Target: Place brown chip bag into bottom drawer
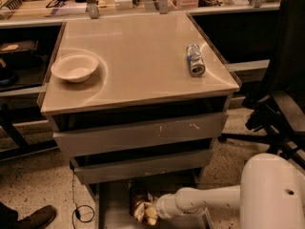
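Note:
The brown chip bag (138, 200) stands in the open bottom drawer (112, 209), a grey tray below the two grey-fronted drawers. Its dark brown upper part shows. My gripper (148, 213) is at the end of the white arm that reaches in from the right, low in the drawer. It is right against the bag's lower right side.
A silver-blue can (195, 59) lies on the table top (138, 56) at the right. A white bowl (75, 67) sits at the left. A black office chair (281, 104) stands to the right. A cable (78, 209) and a shoe (33, 218) are on the floor at the left.

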`<state>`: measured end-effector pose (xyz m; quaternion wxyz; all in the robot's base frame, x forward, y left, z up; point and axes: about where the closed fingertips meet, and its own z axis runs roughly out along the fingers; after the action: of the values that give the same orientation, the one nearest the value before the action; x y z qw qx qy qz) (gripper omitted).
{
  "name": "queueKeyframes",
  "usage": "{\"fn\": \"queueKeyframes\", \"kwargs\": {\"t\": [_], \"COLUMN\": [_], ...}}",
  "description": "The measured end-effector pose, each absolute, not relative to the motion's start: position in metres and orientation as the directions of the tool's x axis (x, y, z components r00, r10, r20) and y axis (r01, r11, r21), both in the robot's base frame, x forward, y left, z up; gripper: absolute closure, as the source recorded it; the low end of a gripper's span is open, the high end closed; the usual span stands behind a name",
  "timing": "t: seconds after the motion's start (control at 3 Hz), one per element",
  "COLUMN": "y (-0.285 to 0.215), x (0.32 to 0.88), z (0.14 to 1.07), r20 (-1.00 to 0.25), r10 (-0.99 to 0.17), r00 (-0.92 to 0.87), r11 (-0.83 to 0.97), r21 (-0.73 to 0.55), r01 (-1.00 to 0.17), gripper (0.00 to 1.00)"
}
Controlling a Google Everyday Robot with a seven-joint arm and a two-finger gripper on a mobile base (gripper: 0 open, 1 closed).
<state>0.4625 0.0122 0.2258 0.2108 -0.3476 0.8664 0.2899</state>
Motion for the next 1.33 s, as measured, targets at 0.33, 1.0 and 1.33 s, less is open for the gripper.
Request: {"fn": "queueKeyframes", "kwargs": {"t": [0.33, 1.0, 1.33], "y": [0.0172, 0.0175, 0.0175], "x": [0.4597, 0.4598, 0.4598], "z": [0.2044, 0.2032, 0.2031], "r20": [-0.545, -0.544, -0.544], "r10": [-0.463, -0.461, -0.461], "r00": [-0.700, -0.701, -0.701], "r11": [0.591, 0.591, 0.591], "r21": [0.399, 0.401, 0.401], "r01": [-0.701, -0.700, -0.700], "gripper": [1.00, 0.81, 0.58]}}
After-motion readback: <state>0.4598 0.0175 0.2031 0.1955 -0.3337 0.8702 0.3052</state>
